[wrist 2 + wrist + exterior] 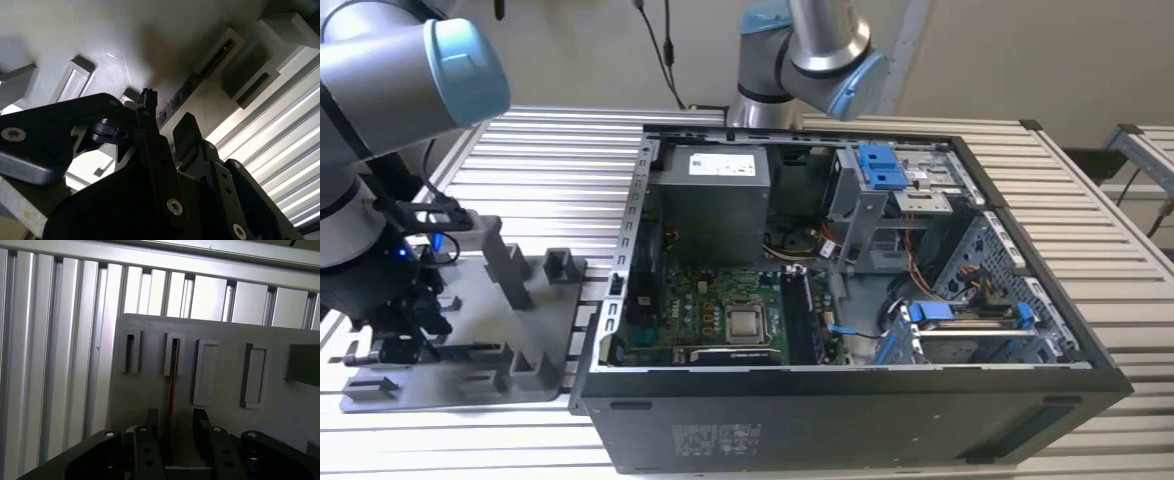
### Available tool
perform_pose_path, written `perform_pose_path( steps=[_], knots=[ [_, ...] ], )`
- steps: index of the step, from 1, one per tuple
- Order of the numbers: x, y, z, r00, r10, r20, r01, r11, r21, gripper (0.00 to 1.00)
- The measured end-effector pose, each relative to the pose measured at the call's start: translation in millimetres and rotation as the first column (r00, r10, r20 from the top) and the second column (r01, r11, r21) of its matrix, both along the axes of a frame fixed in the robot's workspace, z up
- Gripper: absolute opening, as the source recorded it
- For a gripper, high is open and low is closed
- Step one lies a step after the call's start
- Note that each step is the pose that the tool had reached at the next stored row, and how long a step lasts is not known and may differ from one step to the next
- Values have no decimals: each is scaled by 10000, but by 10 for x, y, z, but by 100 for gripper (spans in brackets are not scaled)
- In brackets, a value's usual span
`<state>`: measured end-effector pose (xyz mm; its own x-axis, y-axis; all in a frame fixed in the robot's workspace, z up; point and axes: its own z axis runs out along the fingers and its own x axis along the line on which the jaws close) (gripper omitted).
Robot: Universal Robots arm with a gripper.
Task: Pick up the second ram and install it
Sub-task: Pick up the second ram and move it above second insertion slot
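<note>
Your gripper (175, 416) hovers with jaws apart on either side of the second ram (172, 377), which stands on edge in the grey tray (145, 402); keep it centred so both fingers close squarely on its flat faces.

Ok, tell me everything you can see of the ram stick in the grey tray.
The ram stick is a thin, long, dark strip standing on edge in a raised slot of the grey tray. The second wrist view shows small chips along its face. Its middle part lies between the gripper's open fingers; contact cannot be told.
</note>
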<state>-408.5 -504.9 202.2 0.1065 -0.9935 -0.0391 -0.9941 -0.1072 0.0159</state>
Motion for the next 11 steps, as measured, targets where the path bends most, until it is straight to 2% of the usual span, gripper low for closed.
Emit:
perform_pose_path(
  steps=[11],
  knots=[
    [2, 0, -21, 10000, 20, 9, -20, 10000, -16, 42]
  ],
)
